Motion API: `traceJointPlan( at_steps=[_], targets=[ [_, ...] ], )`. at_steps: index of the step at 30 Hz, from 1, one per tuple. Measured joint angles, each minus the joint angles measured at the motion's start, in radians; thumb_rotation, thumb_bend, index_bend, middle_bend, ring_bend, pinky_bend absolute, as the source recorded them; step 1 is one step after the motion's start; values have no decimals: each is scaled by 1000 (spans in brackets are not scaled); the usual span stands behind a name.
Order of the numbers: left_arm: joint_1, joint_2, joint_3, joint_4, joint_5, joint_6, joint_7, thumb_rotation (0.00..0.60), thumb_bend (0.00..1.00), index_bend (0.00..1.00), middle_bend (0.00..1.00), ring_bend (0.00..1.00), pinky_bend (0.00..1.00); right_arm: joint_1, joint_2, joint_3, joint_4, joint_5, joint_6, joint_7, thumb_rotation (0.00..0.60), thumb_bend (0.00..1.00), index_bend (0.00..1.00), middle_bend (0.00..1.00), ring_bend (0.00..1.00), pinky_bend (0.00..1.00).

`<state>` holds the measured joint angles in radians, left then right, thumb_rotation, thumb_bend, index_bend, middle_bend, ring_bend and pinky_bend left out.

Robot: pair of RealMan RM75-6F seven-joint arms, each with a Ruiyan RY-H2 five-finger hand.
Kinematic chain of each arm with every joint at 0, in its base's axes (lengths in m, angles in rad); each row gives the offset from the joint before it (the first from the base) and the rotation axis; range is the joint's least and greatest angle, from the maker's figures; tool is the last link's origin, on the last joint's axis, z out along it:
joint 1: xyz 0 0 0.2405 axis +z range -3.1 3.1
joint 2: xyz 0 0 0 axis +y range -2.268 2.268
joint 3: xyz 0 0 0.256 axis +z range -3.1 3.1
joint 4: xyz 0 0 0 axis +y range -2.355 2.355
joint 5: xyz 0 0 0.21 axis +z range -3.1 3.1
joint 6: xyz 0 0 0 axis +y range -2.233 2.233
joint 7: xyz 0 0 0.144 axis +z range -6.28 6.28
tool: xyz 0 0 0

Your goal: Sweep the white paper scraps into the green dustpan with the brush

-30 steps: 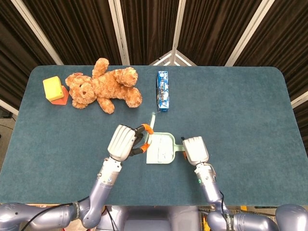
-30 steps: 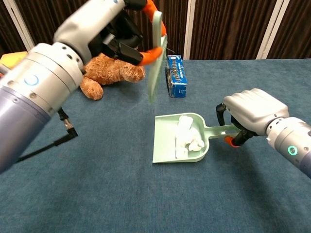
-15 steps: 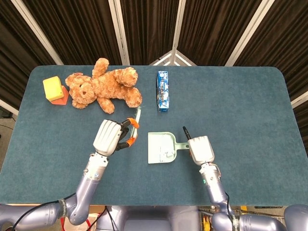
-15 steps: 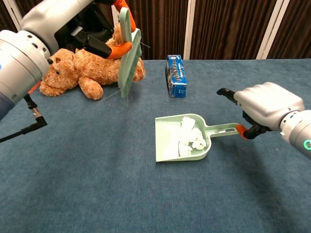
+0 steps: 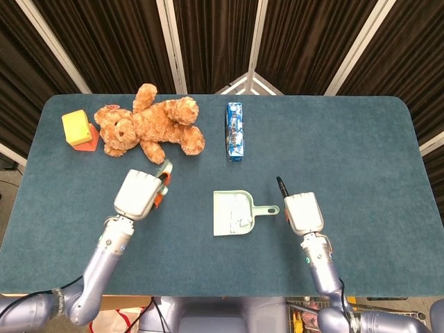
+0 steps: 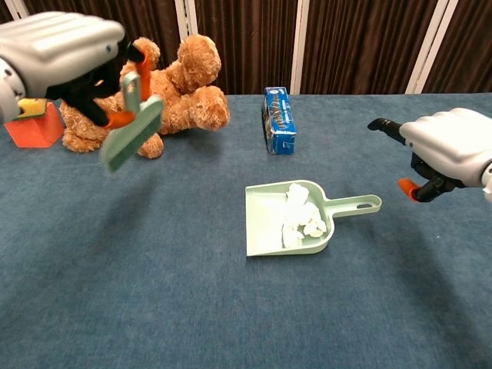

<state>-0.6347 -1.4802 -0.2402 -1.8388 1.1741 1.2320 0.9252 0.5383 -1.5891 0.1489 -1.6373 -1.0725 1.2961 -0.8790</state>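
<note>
The dustpan sits flat near the table's middle, mouth toward 9 o'clock and handle toward 3 in the chest view. The scraps lie heaped inside against the back wall; I see no white bits loose on the cloth around it, so the sweeping looks done and the step in hand is most likely setting the brush down.

The right hand hangs at 3 o'clock of the handle, clear of it, holding nothing, with fingers curled under the palm and one dark fingertip poking out. It is best kept away from the handle, since a nudge could tip the heap out.

The left hand is up at 10 o'clock of the pan, well apart from it, clamped around the brush by its handle. The brush head points down and toward the pan, tilted, above the table and not touching it.

To finish well, lower the brush onto bare cloth at 9 o'clock of the pan, head flat first, then spread the fingers and lift straight up. Farther off, the bear lies just behind the left hand, so a wide swing risks catching its leg. The blue box at 12 o'clock of the pan is out of the way.
</note>
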Motion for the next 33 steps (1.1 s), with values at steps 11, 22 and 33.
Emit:
traceJointPlan(
  at_steps=[11,22,33],
  targets=[
    [-40,84,102,-130,-301,19,358,600,275,303,841,932,1000,-16,26,-15,-31,-11,17,16,600,467,0,898,817,795],
    [-49,91,113,-169,-254,58,225,600,0,0,722,866,995,-23,53,-14,-51,-22,29,27,600,467,0,892,808,785],
    [-8,147,125,-171,-21,78,-41,600,0,0,507,714,867,-31,126,6,-68,-24,46,35,600,466,0,878,797,770]
  ],
)
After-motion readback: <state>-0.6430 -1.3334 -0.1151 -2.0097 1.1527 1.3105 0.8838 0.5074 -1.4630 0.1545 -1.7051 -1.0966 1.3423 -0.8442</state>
